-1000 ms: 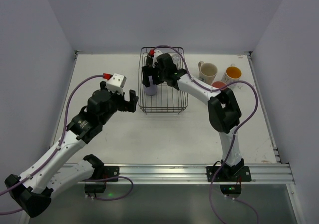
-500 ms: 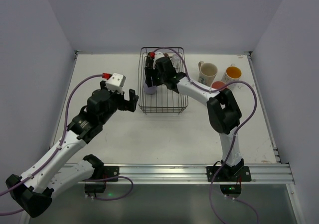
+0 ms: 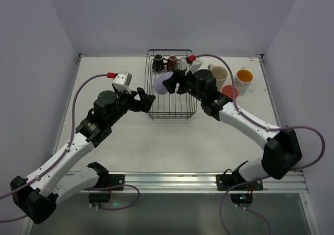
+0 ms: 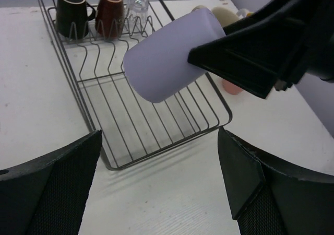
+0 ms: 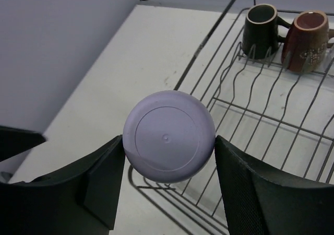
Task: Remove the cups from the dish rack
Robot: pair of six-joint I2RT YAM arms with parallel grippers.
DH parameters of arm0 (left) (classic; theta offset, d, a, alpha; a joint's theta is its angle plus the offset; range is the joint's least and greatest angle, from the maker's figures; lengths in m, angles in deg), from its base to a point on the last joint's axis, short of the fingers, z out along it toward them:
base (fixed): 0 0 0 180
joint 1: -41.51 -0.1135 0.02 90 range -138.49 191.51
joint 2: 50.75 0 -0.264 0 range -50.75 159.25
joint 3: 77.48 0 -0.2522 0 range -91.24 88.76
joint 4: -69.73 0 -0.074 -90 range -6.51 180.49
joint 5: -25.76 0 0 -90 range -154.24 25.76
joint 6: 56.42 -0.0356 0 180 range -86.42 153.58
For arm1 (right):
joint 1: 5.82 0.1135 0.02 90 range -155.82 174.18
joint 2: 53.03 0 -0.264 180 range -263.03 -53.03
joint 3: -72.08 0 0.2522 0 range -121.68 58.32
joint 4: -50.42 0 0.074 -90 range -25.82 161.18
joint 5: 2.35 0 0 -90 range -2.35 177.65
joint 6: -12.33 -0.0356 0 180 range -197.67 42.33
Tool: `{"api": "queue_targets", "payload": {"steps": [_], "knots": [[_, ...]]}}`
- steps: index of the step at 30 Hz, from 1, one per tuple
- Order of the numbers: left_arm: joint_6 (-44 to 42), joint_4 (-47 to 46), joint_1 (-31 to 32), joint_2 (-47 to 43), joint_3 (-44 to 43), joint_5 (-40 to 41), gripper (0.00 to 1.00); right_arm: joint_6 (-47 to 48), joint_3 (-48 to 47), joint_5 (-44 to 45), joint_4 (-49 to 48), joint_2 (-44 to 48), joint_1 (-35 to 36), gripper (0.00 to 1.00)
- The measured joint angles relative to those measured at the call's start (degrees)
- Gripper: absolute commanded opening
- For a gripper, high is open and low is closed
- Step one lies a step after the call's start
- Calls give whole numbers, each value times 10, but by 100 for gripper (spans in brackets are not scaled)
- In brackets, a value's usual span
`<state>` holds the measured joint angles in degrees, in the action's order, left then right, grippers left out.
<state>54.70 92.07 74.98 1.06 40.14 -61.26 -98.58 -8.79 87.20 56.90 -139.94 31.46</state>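
- The right pincer (image 3: 172, 82) pinches the lavender tumbler (image 4: 167, 62), one finger on each side of it.
- The tumbler hangs in the air, tipped onto its side, over the left part of the dish rack (image 4: 130, 130) and clear of the wires.
- From the right wrist camera, the tumbler's flat round end faces the lens, framed by the two black fingers.
- The left pincer (image 3: 143, 100) is spread wide with nothing between its fingers. It hovers just beside the rack's near left corner, pointing at the tumbler.
- At the far end of the rack, three cups stand in a row: the black mug (image 3: 158, 62), the brown mug (image 3: 173, 62) and a clear glass (image 4: 136, 8) just to their right.
- The rest of the rack's wire floor is bare.
- On the desk (image 3: 172, 146), right of the rack, stand the cream printed mug (image 3: 218, 74) and the orange-lined tumbler (image 3: 243, 78).
- The pink tumbler (image 3: 229, 92) sits near them, partly hidden by the right arm.
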Motion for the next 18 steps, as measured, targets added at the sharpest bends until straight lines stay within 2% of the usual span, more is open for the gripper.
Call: {"api": "queue_targets", "payload": {"steps": [3, 9, 14, 18], "knots": [[39, -48, 0, 19, 12, -25, 86, -59, 72, -48, -56, 74, -21, 41], [113, -138, -1, 62, 48, -78, 84, -202, 211, -168, -175, 157, -132, 40], [165, -226, -1, 91, 60, -143, 83, -258, 262, -230, -215, 183, -139, 40], [195, -266, 0, 111, 60, -176, 79, -286, 273, -262, -247, 199, -137, 40]]}}
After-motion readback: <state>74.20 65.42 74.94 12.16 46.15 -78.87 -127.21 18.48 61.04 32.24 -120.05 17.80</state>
